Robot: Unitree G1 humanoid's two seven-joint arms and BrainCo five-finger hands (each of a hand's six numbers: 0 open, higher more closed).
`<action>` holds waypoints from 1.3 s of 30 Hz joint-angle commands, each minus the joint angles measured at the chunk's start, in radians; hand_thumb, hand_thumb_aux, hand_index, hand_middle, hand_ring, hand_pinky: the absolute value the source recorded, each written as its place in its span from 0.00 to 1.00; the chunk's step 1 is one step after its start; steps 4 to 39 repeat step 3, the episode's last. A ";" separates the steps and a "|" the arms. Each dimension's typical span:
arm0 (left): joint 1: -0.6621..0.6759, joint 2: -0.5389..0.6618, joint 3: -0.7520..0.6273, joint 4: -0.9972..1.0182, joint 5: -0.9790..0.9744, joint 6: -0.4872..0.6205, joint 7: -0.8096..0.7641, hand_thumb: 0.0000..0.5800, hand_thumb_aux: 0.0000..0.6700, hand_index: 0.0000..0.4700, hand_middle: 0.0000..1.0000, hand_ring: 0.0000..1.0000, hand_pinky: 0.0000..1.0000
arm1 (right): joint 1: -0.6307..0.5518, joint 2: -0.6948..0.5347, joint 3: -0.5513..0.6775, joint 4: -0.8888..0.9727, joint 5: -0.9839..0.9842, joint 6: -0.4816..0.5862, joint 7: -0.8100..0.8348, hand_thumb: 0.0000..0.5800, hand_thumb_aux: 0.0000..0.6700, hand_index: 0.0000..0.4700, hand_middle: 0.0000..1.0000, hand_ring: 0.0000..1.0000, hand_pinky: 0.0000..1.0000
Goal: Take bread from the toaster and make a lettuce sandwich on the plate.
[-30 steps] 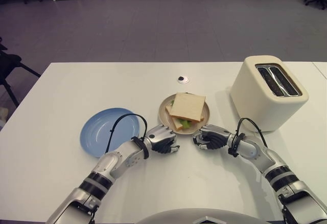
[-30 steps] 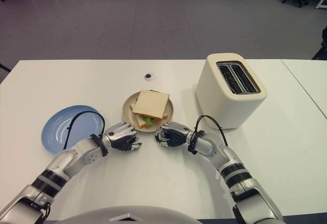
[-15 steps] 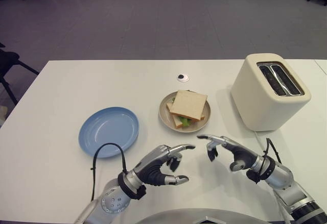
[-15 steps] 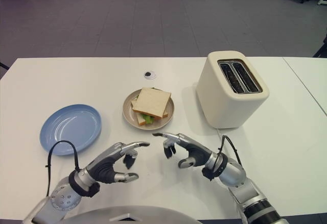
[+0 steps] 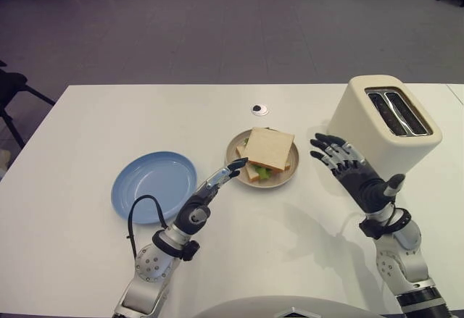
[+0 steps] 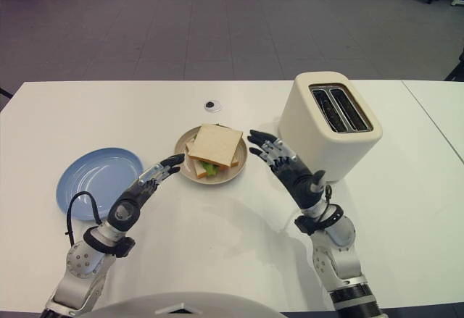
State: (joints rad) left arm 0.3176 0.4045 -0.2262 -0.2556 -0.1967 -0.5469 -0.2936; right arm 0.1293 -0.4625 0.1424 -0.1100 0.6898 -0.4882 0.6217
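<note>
Nearest the table's [image 5: 87, 122] front edge, the left hand [image 5: 206, 201] is raised off the surface with its fingers stretched out straight and close together. It holds nothing and touches nothing. Its fingertips point toward the near-left rim of the tan plate [image 5: 235, 160] and reach over it in view. A black cable loops from the left wrist back to the forearm.

To the right, the right hand [image 5: 355, 173] is lifted higher with its palm open and its fingers fanned wide, also empty. It hangs between the tan plate and the toaster [image 5: 362, 111], overlapping the toaster's front-left face in the left eye view. Whether it touches that face cannot be told.

The sandwich [image 5: 269, 151] lies on the tan plate near the middle of the table, between the two hands and a little beyond them. A square slice of bread sits on top, another slice sits below, and green lettuce [image 5: 262, 175] peeks out at the near side.

An empty-looking blue plate [image 5: 154, 185] rests left of the tan plate, beside the left forearm. The cream toaster stands toward the table's right edge, its two slots facing up. Farther back, a small black-and-white disc [image 5: 259, 110] sits toward the far edge — in line with the sandwich.
</note>
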 commanded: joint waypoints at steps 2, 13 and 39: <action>0.010 -0.021 0.030 -0.016 -0.039 0.000 -0.038 0.00 0.00 0.00 0.00 0.00 0.00 | 0.003 0.041 -0.054 -0.032 0.041 0.059 0.077 0.00 0.00 0.00 0.00 0.00 0.00; 0.012 -0.025 0.033 -0.019 -0.042 -0.002 -0.045 0.00 0.00 0.00 0.00 0.00 0.00 | 0.005 0.049 -0.060 -0.034 0.036 0.065 0.088 0.00 0.00 0.00 0.00 0.00 0.00; 0.012 -0.025 0.033 -0.019 -0.042 -0.002 -0.045 0.00 0.00 0.00 0.00 0.00 0.00 | 0.005 0.049 -0.060 -0.034 0.036 0.065 0.088 0.00 0.00 0.00 0.00 0.00 0.00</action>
